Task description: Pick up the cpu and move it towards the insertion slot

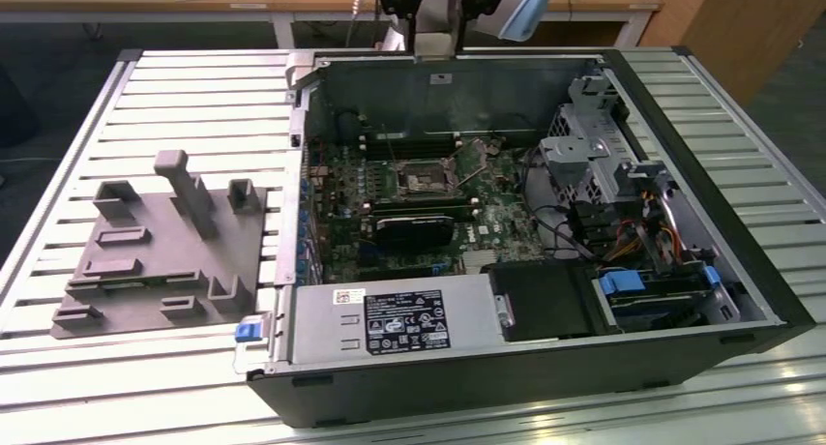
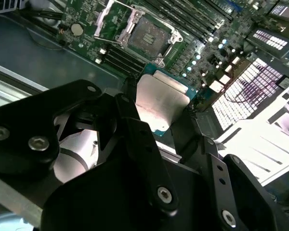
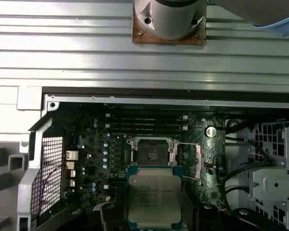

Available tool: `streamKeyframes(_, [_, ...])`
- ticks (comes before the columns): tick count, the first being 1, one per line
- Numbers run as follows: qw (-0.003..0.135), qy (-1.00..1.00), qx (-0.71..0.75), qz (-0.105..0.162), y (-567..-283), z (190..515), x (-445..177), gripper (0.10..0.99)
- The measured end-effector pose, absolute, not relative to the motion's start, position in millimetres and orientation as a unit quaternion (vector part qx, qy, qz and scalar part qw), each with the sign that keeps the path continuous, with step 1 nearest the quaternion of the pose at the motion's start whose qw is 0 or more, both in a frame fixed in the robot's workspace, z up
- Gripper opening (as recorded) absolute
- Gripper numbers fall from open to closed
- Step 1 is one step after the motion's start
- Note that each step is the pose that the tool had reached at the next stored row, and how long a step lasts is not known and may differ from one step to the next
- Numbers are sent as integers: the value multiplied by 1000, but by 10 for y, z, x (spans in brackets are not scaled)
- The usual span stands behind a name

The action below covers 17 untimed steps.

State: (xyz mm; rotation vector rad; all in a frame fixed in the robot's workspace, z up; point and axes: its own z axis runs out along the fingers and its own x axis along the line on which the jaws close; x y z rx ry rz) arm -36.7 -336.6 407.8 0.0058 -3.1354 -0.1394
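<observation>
Gripper [image 2: 159, 115] pinches the cpu [image 3: 154, 196] just short of the slot [image 3: 151, 152]; you need it squared above.

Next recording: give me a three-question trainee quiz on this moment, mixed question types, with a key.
1. True or false: the cpu is already seated in the insertion slot.
2. Multiple choice: what holds the cpu in both wrist views? A) the grey fixture plate B) the gripper C) a person's hand
3. Short answer: in the exterior view, on which side of the computer case does the grey fixture plate lie?

Key
1. False. The cpu is held above the motherboard, short of the open, empty slot.
2. B.
3. The exterior view's left, on the slatted table.
</observation>
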Motion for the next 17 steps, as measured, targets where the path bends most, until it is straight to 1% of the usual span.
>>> streamKeyframes(8, [1, -999, 1, -45, -3229, 4058, -354, 533])
streamKeyframes(17, [-1, -999, 1, -45, -3195, 4049, -317, 533])
